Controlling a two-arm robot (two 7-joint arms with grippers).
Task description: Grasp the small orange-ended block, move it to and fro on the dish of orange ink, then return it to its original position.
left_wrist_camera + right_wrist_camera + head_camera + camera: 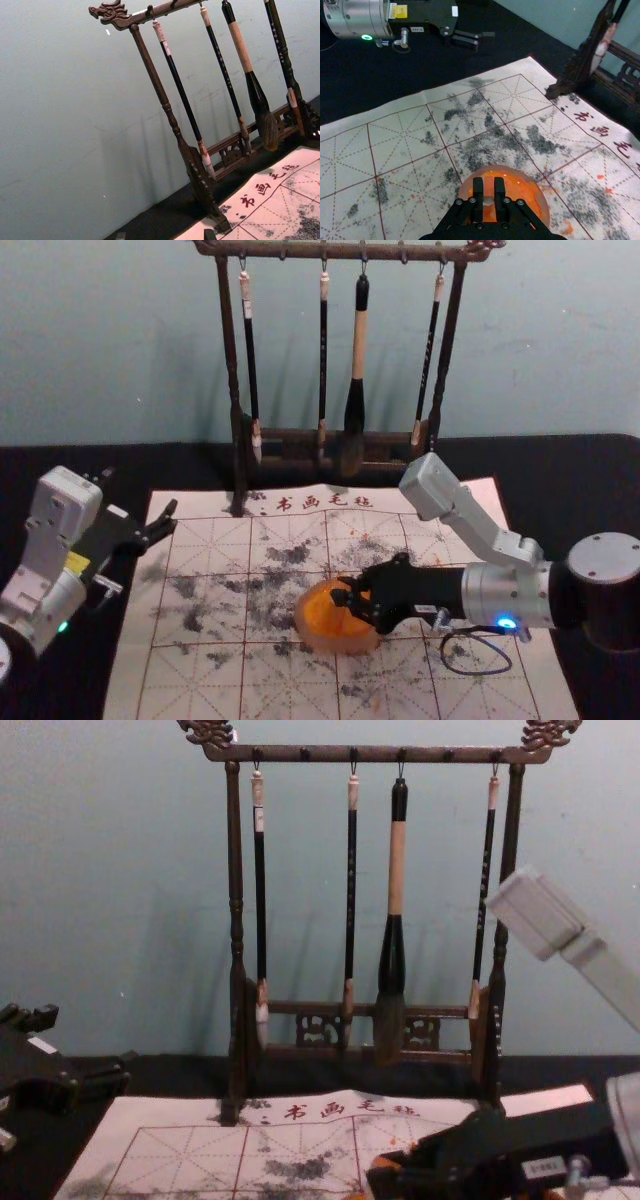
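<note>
While right tool grips block at dish, orange outward, long axis unclear, left arm aside

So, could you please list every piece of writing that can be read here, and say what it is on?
"书画毛毡": the heading on the mat.
Brush handles: characters too small to read.
Labels on the right gripper and left gripper: too small to read.
</note>
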